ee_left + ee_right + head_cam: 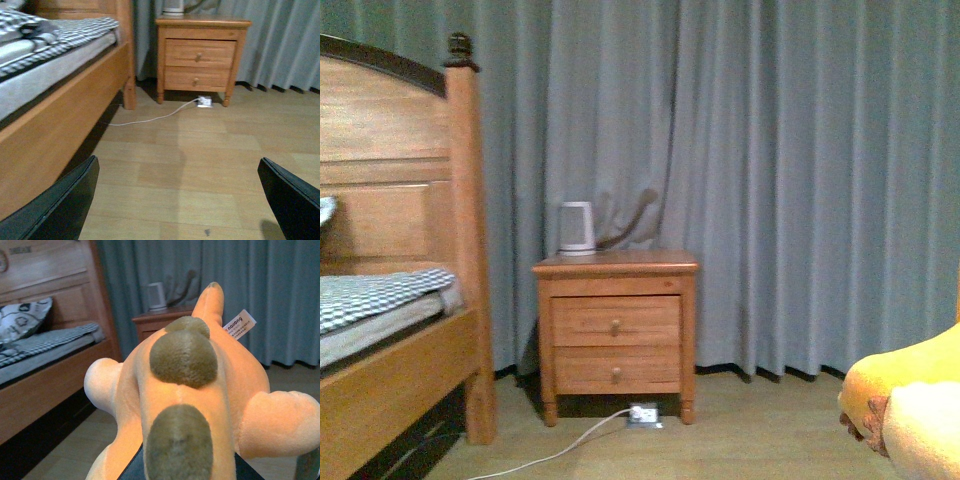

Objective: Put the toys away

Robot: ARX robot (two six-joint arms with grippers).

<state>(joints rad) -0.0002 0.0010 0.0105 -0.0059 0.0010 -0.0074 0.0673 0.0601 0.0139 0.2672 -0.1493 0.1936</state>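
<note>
Clearly, right tool (189,470) clamps the plush animal (185,385); left tool (175,200) gapes empty.

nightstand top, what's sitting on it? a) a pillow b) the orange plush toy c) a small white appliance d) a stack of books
C: a small white appliance stands on the nightstand. The plush toy is right up against the right wrist camera instead.

A wooden nightstand (616,330) bearing a white appliance (577,228) stands beside the bed (390,385), before grey curtains (770,150).
</note>
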